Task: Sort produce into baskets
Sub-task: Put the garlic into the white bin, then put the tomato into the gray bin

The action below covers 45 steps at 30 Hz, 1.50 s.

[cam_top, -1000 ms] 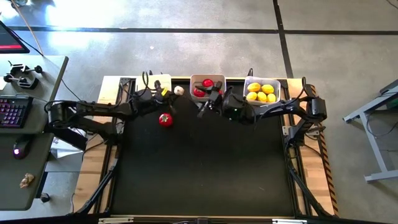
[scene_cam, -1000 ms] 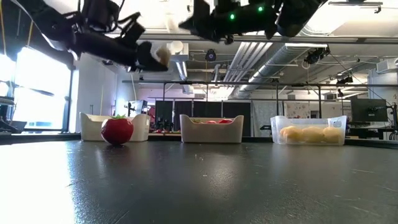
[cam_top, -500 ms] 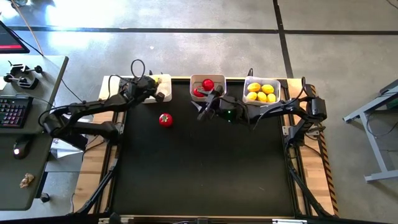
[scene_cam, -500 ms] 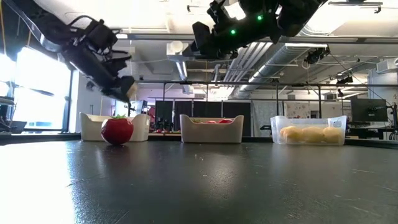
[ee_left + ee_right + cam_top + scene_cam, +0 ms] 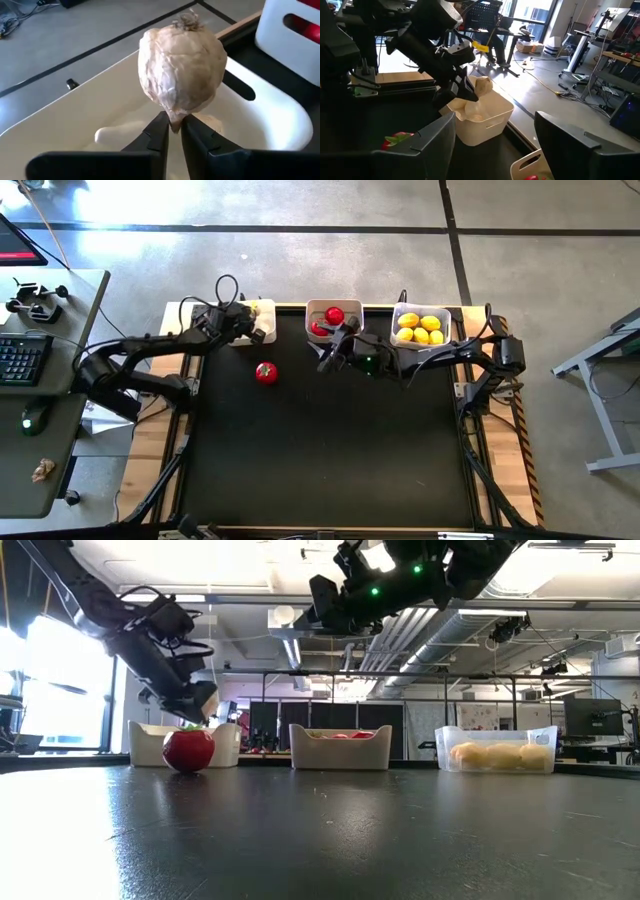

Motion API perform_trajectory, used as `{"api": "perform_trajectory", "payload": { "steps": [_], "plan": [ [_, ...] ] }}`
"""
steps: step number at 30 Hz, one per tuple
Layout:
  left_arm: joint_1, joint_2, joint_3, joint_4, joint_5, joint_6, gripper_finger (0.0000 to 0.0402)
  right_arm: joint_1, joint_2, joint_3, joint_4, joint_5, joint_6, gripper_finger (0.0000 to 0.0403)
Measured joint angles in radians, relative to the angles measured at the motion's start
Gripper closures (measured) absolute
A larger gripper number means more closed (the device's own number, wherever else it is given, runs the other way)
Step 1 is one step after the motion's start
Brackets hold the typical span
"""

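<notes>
My left gripper (image 5: 174, 134) is shut on a white garlic bulb (image 5: 180, 70) just above the white basket (image 5: 260, 97) at the table's far left (image 5: 266, 308). Another garlic bulb (image 5: 114, 134) lies in that basket. A red tomato (image 5: 266, 372) rests on the black table in front of it. My right gripper (image 5: 333, 348) hovers open with nothing between its fingers, near the middle basket (image 5: 334, 318), which holds tomatoes. The clear basket (image 5: 421, 327) at the far right holds lemons. My left gripper pinches the garlic bulb's narrow pointed end (image 5: 174, 121) between its two fingertips. The fingers slant down toward the right and the table's far edge. The bulb sticks out beyond the fingertips, its rough end away from them, lifted clear above the basket's inside.
The three baskets stand in a row along the table's far edge (image 5: 340, 748). The table's black surface (image 5: 330, 450) stretches toward the near edge. A desk with a keyboard (image 5: 25, 360) stands left of the table.
My left gripper has swung from between the left and middle baskets toward the table's left edge and gone down, tipping its fingers downward. The garlic bulb has gone with it and now hangs over the left basket. My right gripper has tipped a little downward.
</notes>
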Motion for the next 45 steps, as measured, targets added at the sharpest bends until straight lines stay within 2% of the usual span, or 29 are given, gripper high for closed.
{"api": "perform_trajectory", "payload": {
  "steps": [13,17,20,24,28,31,34,39,45],
  "plan": [
    [-0.003,0.016,0.008,0.018,0.009,0.066,0.0272,0.000,0.000,0.000,-0.018,-0.013,0.000,0.0142],
    [-0.015,-0.013,0.008,0.038,0.005,0.094,0.0259,0.000,0.000,0.000,-0.016,-0.010,0.067,0.0142],
    [-0.044,-0.056,0.002,0.072,-0.005,0.126,0.0273,0.000,0.004,0.000,-0.014,-0.027,0.075,0.0142],
    [-0.094,-0.110,-0.035,0.165,-0.006,0.209,0.0309,0.001,0.034,0.000,0.019,-0.120,0.104,0.0142],
    [-0.125,-0.147,-0.115,0.334,0.060,0.253,0.0352,0.013,0.102,0.010,0.097,-0.176,0.114,0.0142],
    [-0.128,-0.178,-0.155,0.414,0.141,0.278,0.0382,0.035,0.169,0.080,0.074,-0.179,0.066,0.0142],
    [-0.128,-0.211,-0.166,0.412,0.190,0.276,0.0399,0.056,0.233,0.184,0.001,-0.194,0.061,0.0139],
    [-0.128,-0.257,-0.191,0.409,0.192,0.269,0.0395,0.074,0.349,0.372,-0.244,-0.219,0.077,0.0113],
    [-0.126,-0.294,-0.205,0.409,0.183,0.269,0.0395,0.080,0.502,0.588,-0.426,-0.246,0.092,0.0088]
  ]
}}
